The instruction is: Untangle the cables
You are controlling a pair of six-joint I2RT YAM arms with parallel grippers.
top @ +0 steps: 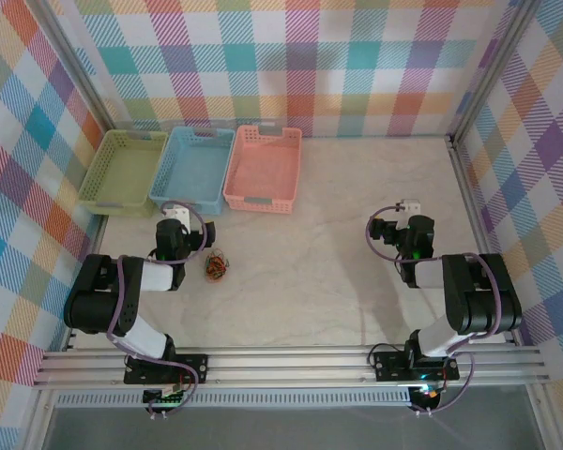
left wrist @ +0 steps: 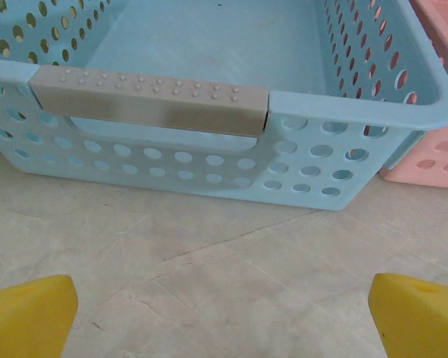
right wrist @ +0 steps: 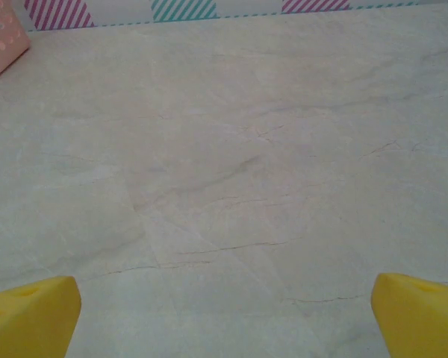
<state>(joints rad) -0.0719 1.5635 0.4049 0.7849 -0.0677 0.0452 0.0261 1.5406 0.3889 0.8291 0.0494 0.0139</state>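
Your left gripper has its jaws wide apart with nothing between them. Its yellow fingertips sit at the bottom corners of the wrist view, over bare table. It faces the near wall of the blue basket, right in front of the basket's grey handle strip. A corner of the pink basket is just to the right.

Your right gripper is spread the same way and grips nothing. It hangs over the open marble-patterned table on the right side.

The cables lie in one small clump of red, orange and dark strands. They rest on the table just right of your left arm's wrist, nearer than the blue basket. Neither gripper touches them.

A green basket stands left of the blue one, along the far left.
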